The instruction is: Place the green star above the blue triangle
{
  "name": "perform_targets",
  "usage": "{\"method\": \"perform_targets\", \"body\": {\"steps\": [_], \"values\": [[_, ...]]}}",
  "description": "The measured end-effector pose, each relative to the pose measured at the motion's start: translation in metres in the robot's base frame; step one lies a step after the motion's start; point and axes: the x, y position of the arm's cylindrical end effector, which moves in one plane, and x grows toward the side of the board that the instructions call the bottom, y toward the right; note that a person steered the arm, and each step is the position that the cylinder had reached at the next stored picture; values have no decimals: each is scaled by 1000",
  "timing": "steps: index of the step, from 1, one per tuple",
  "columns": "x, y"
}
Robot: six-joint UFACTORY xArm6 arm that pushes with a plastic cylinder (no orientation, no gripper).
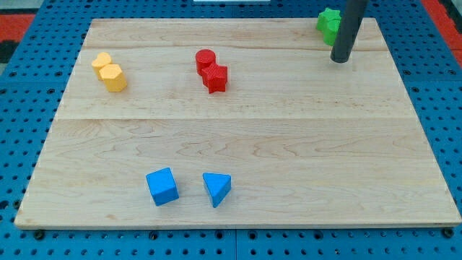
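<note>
Two yellow blocks (109,71), two red blocks (211,70), two blue blocks (189,187), two green blocks (328,24)

Single camera, set high, looking down at a slant onto the worktop (238,144). Near edge wide at the view's bottom, far edge narrower at the top. Whole board fits in frame, blue pegboard (29,108) around it. Moderately close. No second view.

A straight, smooth, dark grey round rod, plain and unmarked, down to my tip (340,61).
</note>
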Motion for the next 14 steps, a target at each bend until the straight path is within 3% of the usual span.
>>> {"method": "perform_targets", "body": {"steps": [3,4,5,6,7,8,9,10,11,13,14], "values": [[14,23],[-13,116],[-108,141],[-117,131],[-117,83],[-117,-48],[-112,-111],[-77,-194],[-44,-223],[-36,-221],[-12,-234]]}}
